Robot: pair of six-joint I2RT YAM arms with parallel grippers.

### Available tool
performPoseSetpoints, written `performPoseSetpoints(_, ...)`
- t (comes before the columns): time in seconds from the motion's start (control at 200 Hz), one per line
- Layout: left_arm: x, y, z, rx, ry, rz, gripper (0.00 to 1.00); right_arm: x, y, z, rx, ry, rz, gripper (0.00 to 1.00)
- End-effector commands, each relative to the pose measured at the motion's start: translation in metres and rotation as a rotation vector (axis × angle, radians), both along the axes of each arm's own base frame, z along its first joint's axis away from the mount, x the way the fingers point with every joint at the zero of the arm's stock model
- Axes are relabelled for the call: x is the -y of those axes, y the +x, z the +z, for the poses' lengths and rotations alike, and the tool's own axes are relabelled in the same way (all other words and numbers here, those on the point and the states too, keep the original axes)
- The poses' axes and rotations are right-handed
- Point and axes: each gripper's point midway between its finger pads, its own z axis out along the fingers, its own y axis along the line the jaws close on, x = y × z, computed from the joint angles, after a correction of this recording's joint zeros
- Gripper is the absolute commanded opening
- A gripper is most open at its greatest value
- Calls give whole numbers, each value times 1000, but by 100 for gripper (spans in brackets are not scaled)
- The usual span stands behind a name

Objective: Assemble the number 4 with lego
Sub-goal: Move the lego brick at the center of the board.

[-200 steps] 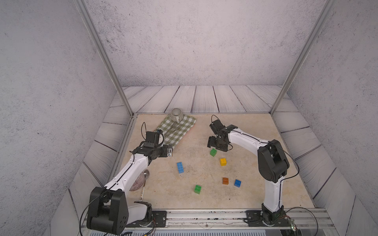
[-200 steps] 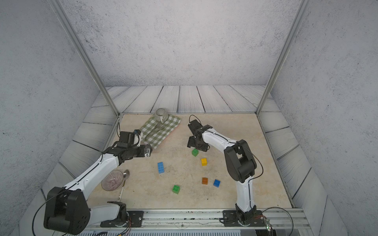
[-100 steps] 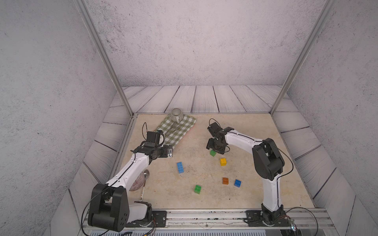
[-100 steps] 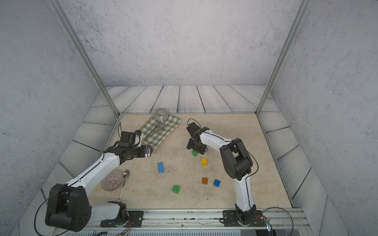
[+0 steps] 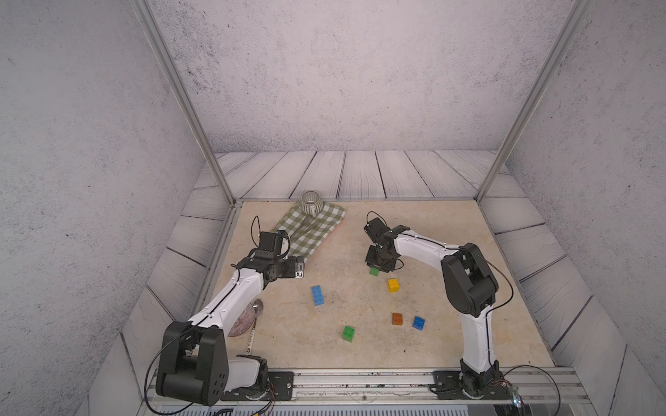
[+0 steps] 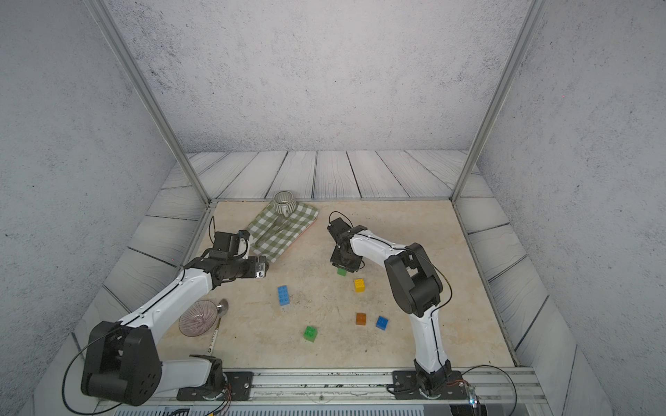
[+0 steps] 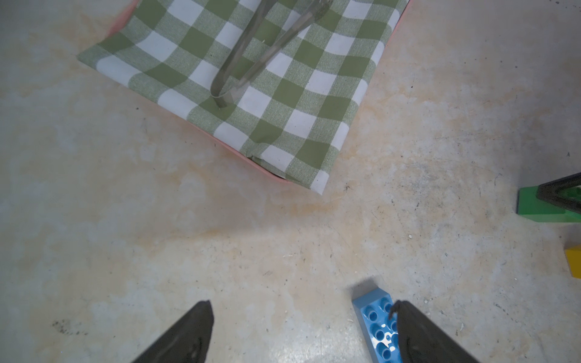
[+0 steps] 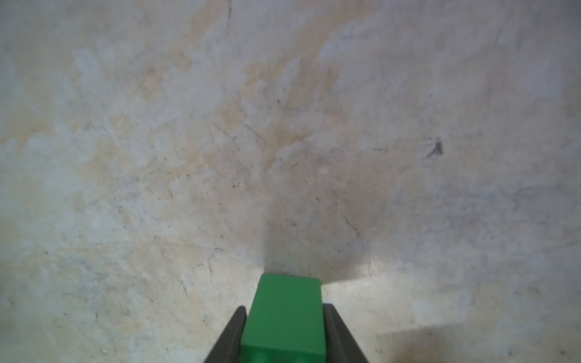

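Green plastic fills the bottom edge of my right wrist view: 1 square green brick [image 8: 284, 327], with my right tool [image 8: 284, 311] clamped on 2 of its side faces. In both top views that brick sits just right of centre, on the surface [image 5: 324, 356] or barely above it; from these angles I can't say whether it is lifted. My left tool [image 7: 301, 306] hangs with its jaws wide apart and nothing between them. The long light blue brick [image 7: 375, 323] lies at the lower right of that wrist view, partly hidden behind 1 finger.

I judge the number 4 to be barely begun, since no 2 bricks are joined. In a top view the yellow brick [image 5: 393, 285] lies just below and right of the held one. The orange-brown brick [image 5: 397, 318] and dark blue brick [image 5: 418, 322] sit near each other at lower right. The other green brick [image 5: 348, 333] lies low in the middle, and all of them are apart. So 1 pick is in hand, and every join is left to do.
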Motion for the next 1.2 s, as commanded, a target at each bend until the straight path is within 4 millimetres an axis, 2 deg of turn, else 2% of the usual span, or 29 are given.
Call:
performPoseSetpoints(0.0,0,-1,0,-10,13,1,93,1,-15,-7,-44,-33,62,33)
performPoseSetpoints(0.205,-1,-2,-1,-17,13,7,93,2,-42,-11,-100,-73,167,27)
performPoseSetpoints(0.48,2,-2,-2,-25,2,11,93,-10,-89,-23,-153,-144,259,27)
performPoseSetpoints(0.656,3,-3,-2,-28,-3,12,93,-12,-109,-25,-158,-212,281,27)
performPoseSetpoints(0.826,3,-2,-2,-29,-4,15,93,-11,-118,-26,-157,-229,269,33)
performPoseSetpoints(1.196,1,-3,0,-24,3,22,93,-16,-114,-12,-127,-215,254,53)
